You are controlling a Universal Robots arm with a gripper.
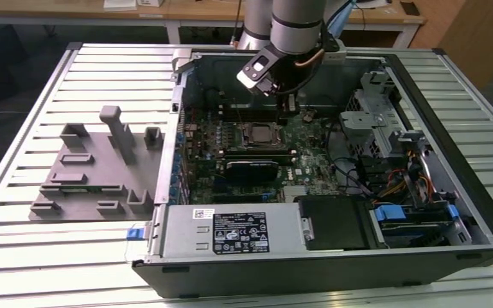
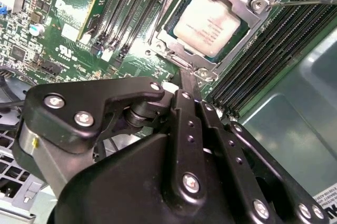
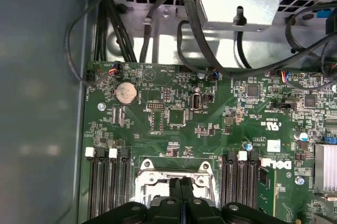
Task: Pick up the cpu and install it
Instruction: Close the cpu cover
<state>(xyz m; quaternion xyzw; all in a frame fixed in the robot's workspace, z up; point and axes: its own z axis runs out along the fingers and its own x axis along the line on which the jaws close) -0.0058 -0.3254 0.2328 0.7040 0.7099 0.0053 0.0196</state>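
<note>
The cpu (image 2: 210,24) lies seated in the socket frame (image 2: 260,4), 1 corner of which is cut off in the second wrist view; the tool (image 3: 181,182), clenched on nothing, hovers close above, its black body hiding the frame's near side in the first wrist view.

An open case (image 1: 332,269) lies on the slatted bench (image 1: 24,256), filling the side toward the exterior view's right edge. A grey fixture (image 1: 101,173) sits just beside it, toward the bench's edge on the exterior view's left. Inside the case the cpu (image 1: 260,133) lies in its socket on the board (image 1: 315,138). The gripper (image 1: 284,102) hangs above the board, near the cpu's far side, under an upright arm (image 1: 296,24).
</note>
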